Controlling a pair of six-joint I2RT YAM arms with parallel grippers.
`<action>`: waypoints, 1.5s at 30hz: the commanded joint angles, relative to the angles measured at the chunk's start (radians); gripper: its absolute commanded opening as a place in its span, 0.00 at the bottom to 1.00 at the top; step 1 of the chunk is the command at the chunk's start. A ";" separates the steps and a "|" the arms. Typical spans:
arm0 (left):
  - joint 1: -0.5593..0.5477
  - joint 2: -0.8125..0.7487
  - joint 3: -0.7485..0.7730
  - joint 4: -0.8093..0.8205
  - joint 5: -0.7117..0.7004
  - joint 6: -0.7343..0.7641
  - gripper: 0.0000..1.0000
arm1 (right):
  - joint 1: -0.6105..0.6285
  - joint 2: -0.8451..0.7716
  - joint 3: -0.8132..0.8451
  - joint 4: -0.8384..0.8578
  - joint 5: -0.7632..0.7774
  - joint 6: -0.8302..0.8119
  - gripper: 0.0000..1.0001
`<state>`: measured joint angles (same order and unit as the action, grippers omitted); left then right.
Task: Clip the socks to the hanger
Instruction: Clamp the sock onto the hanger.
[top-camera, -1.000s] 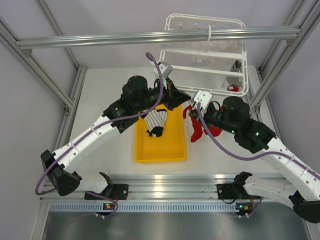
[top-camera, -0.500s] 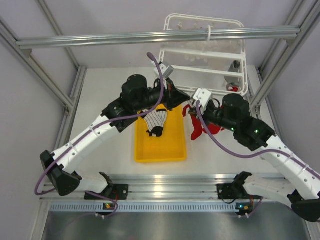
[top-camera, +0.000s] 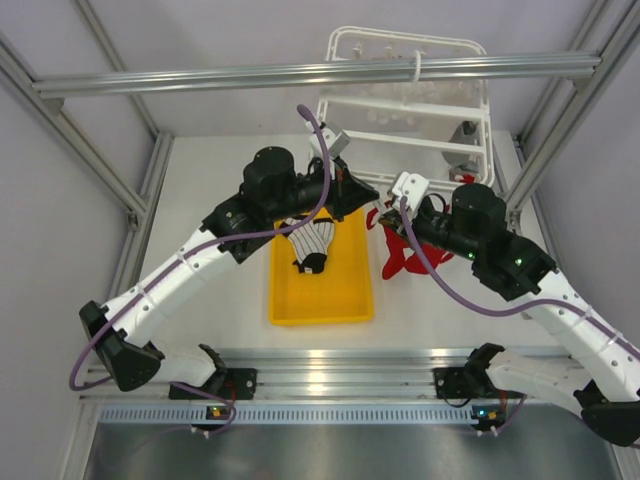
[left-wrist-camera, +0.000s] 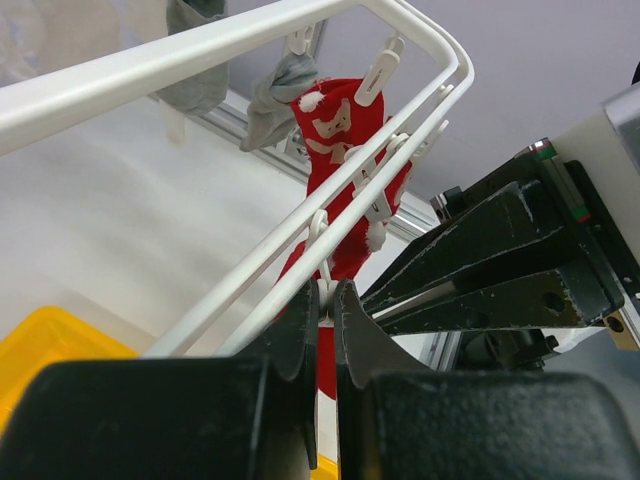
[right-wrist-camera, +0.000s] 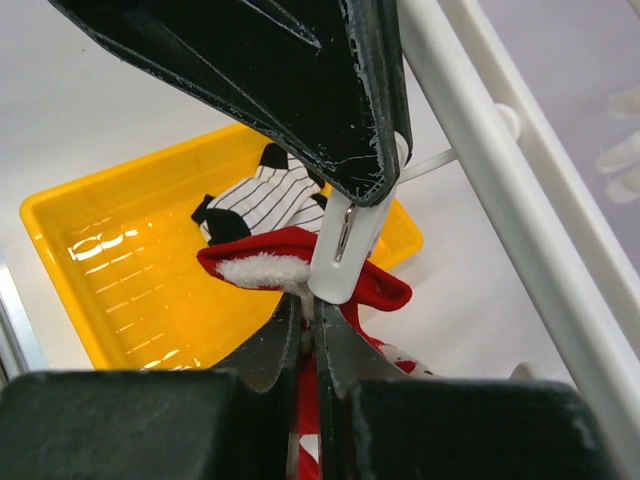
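Note:
The white hanger (top-camera: 408, 108) hangs at the back right, and one red sock (left-wrist-camera: 338, 128) hangs clipped to it. My left gripper (left-wrist-camera: 333, 292) is shut on a white clip (right-wrist-camera: 344, 252) below the hanger's near bar (right-wrist-camera: 500, 190). My right gripper (right-wrist-camera: 313, 306) is shut on the white-trimmed cuff of a second red sock (right-wrist-camera: 290, 262), with the cuff right under that clip's mouth. In the top view this sock (top-camera: 400, 255) dangles under my right (top-camera: 386, 220) gripper. A striped sock (top-camera: 312, 244) lies in the tray.
The yellow tray (top-camera: 322, 300) sits mid-table under the left gripper. A grey aluminium beam (top-camera: 300, 75) crosses overhead in front of the hanger. Grey socks (left-wrist-camera: 272, 92) hang from the hanger's far clips. Frame posts stand at both table sides.
My right arm has shifted slightly up and toward the hanger, lifting the red sock with it. The left gripper has stayed put on the clip.

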<state>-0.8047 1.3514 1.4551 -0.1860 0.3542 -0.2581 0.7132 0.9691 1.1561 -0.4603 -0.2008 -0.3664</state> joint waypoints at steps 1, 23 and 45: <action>-0.021 0.015 0.011 -0.148 0.124 0.006 0.00 | -0.015 -0.015 0.068 0.043 -0.023 -0.006 0.00; -0.011 0.015 0.025 -0.116 0.065 -0.130 0.26 | -0.015 -0.081 -0.035 0.235 0.064 -0.037 0.00; 0.056 -0.270 -0.171 0.043 -0.047 -0.207 0.61 | -0.026 -0.133 -0.127 0.219 0.149 -0.029 0.00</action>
<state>-0.7685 1.1576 1.3231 -0.2047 0.3397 -0.4446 0.7078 0.8703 1.0389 -0.2760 -0.0875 -0.3985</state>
